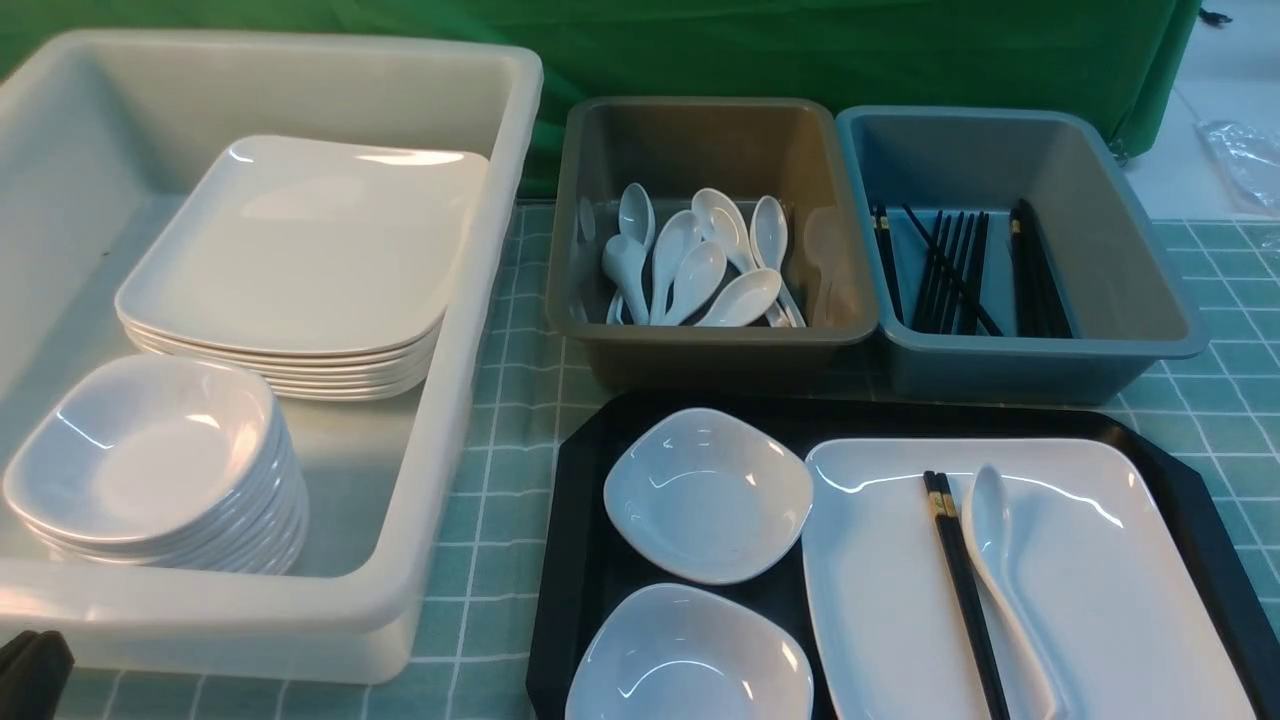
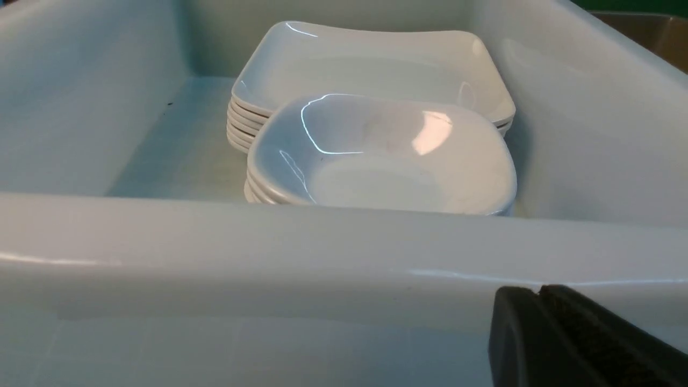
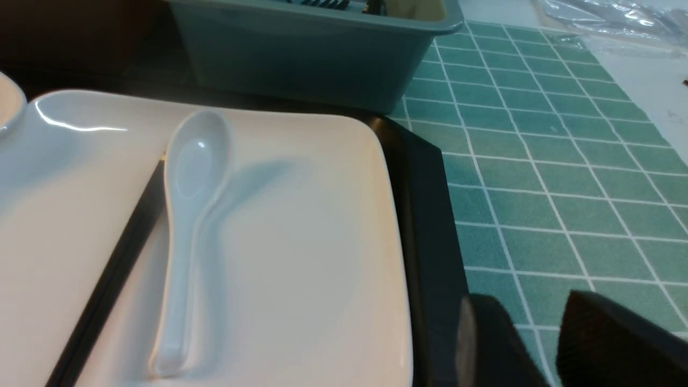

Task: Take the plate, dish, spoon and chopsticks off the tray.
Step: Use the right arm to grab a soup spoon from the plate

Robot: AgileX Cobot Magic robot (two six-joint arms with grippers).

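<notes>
On the black tray [image 1: 1205,520] lies the large white plate [image 1: 1100,600], with the white spoon [image 1: 1000,570] and the black chopsticks [image 1: 962,580] side by side on it. Two small squarish white dishes [image 1: 708,495] [image 1: 690,655] sit on the tray's left half. In the right wrist view, the spoon [image 3: 188,215] and chopsticks [image 3: 118,258] rest on the plate [image 3: 301,242]. My right gripper [image 3: 529,301] is open and empty over the tablecloth, just off the tray's right edge [image 3: 430,215]. My left gripper [image 2: 540,293] is shut and empty, low before the white tub's near wall [image 2: 269,252].
The white tub [image 1: 500,200] on the left holds a stack of plates [image 1: 300,250] and a stack of small dishes [image 1: 150,460]. Behind the tray stand a grey bin [image 1: 700,140] with several spoons and a blue bin [image 1: 1000,150] with several chopsticks.
</notes>
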